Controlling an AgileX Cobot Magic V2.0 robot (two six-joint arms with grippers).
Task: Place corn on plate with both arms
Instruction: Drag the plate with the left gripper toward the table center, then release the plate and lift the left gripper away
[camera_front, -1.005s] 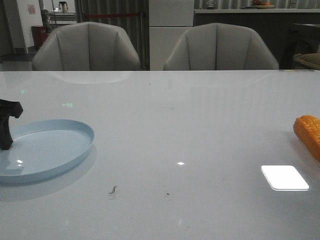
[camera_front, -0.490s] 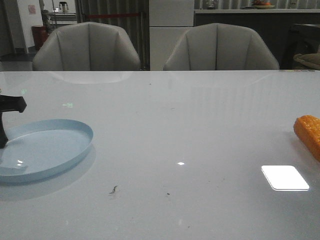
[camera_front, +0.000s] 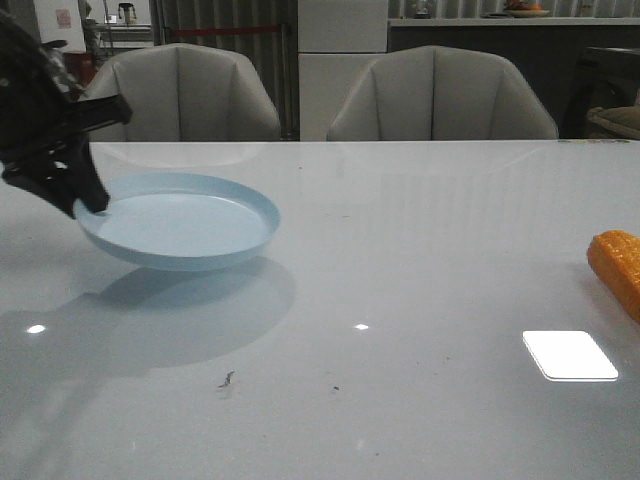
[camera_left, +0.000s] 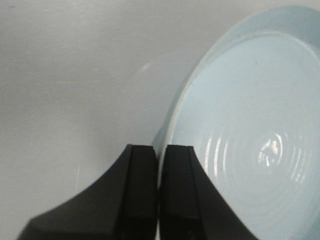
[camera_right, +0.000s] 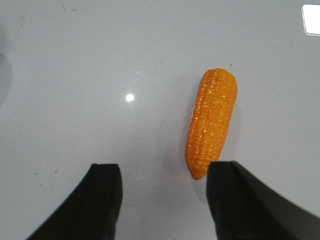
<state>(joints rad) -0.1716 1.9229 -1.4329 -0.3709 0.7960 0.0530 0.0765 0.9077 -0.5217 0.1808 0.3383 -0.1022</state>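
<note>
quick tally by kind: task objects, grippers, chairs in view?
Corn: 1, lying on the table
Plate: 1, held off the table by its rim
Grippers: 2, left gripper shut on the plate rim, right gripper open above the corn
Chairs behind the table: 2, left chair and right chair
Total: 6
</note>
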